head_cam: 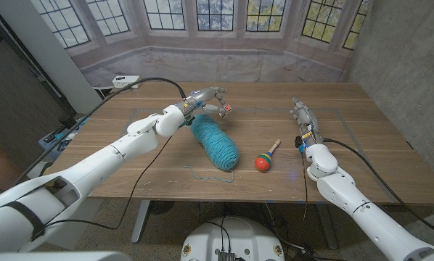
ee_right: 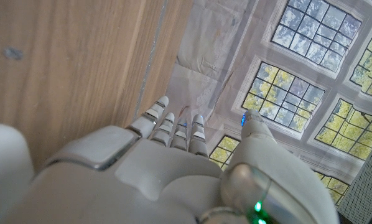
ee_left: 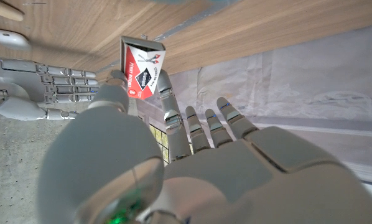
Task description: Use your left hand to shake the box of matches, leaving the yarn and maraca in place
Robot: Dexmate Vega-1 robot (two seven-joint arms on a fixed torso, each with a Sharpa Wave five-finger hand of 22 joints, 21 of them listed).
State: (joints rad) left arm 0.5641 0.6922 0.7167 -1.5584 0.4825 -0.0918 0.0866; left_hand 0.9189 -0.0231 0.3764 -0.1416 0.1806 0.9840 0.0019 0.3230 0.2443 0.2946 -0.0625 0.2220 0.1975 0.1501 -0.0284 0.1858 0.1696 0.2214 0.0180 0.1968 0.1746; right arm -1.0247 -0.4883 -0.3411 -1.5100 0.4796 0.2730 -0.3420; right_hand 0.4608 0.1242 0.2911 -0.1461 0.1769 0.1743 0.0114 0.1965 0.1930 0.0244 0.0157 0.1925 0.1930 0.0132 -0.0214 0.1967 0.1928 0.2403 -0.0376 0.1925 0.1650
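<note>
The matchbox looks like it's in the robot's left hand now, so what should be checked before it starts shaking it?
1. Matchbox held: ok, the left hand pinches it between thumb and a finger.
2. Box lifted off the table: ok, it seems raised above the wood in the head view.
3. Box closed so that matches stay in: cannot tell.
4. Yarn apart from the left hand: cannot tell, the skein's far end lies right under the wrist.
5. Maraca out of the way: ok, it lies beyond the yarn, toward the right arm.
6. Right hand out of the way: ok, it waits at the table's far right, holding nothing.
</note>
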